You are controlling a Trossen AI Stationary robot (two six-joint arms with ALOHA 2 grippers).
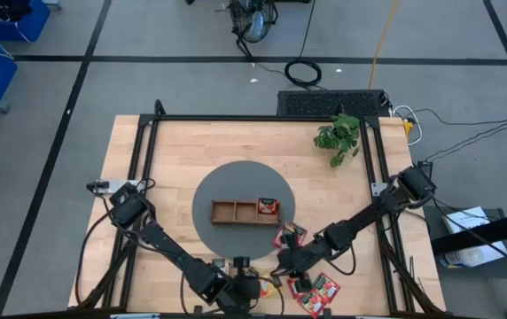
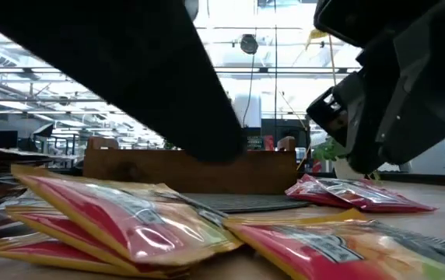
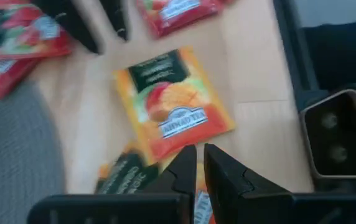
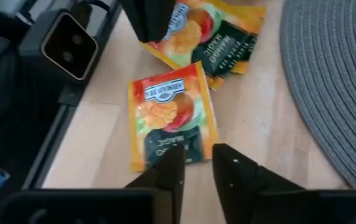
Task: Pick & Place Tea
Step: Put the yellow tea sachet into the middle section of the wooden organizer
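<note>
Tea sachets lie on the wood near the table's near edge: red ones (image 1: 289, 236) (image 1: 320, 292) and orange ones (image 1: 268, 285). One orange sachet (image 3: 175, 102) (image 4: 172, 115) lies flat between the two grippers. My right gripper (image 4: 196, 177) (image 1: 282, 263) hovers open at that sachet's edge with nothing between its fingers. My left gripper (image 3: 198, 177) (image 1: 255, 286) is shut at another orange sachet (image 3: 125, 177) (image 4: 193, 25). The wooden tray (image 1: 245, 211) stands on the round grey mat (image 1: 209, 190), a red sachet (image 1: 268, 206) in its right compartment. My left gripper has no sachet between its two fingers, slanting down from the near side.
A small green plant (image 1: 339, 136) stands at the far right of the table. A black frame rail (image 3: 293, 43) runs close beside the sachets. In the low view orange sachets (image 2: 129, 218) fill the foreground in front of the tray (image 2: 191, 171).
</note>
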